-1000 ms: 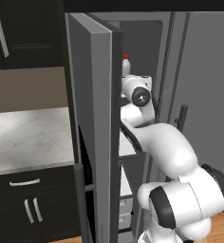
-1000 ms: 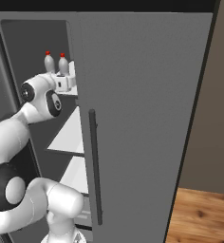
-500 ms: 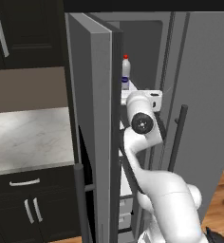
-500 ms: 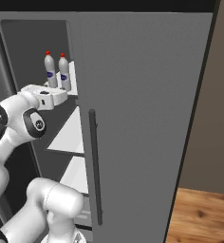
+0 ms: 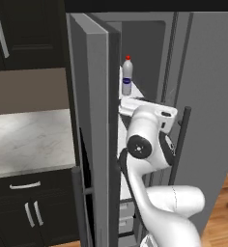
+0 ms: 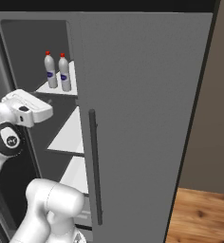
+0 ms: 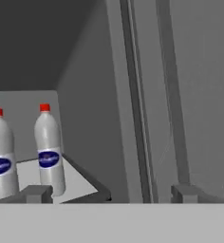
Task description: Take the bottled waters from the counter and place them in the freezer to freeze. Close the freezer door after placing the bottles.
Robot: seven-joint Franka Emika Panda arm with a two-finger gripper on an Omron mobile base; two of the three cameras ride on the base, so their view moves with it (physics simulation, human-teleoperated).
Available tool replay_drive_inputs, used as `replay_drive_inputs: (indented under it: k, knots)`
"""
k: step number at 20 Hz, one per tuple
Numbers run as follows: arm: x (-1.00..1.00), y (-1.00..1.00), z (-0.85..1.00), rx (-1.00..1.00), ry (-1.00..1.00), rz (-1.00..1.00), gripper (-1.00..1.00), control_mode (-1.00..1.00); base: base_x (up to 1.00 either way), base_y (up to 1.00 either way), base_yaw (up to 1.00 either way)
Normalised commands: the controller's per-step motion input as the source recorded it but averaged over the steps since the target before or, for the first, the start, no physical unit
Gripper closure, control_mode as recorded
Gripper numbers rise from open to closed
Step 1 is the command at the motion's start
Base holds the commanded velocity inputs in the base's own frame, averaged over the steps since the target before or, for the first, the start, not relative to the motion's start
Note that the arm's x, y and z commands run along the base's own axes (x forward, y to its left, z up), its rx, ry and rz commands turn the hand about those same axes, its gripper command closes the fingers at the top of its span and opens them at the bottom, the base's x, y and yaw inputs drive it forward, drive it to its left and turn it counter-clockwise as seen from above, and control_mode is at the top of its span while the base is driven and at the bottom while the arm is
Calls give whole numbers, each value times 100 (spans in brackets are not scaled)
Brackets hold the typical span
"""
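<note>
Grey fridge interior up top: both small white red-capped bottled waters stand side by side on the freezer's white top shelf, upper left of the right base frame. My pincer is spread open, empty, so I'd shut the tall grey freezer door next.

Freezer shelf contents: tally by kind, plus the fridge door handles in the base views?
Bottled waters: 2, both upright on the top white shelf
Fridge door handles: 2, one on the open freezer door, one on the shut right door
Total: 4
</note>
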Motion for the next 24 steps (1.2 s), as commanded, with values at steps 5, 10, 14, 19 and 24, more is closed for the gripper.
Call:
replay_drive_inputs:
  k: [5, 10, 14, 19, 24]
  knots:
    - [-100, 0, 59, 34, 1, -21, -100, -100, 0, 0, 0]
    - [-100, -21, 45, 42, 7, -17, -100, -100, 0, 0, 0]
    - [-100, -93, 0, 50, 0, 0, -100, -100, 0, 0, 0]
    - [-100, -91, -4, 51, 3, 1, -100, -100, 0, 0, 0]
    - [-46, -56, -7, 16, -4, 10, -100, -100, 0, 0, 0]
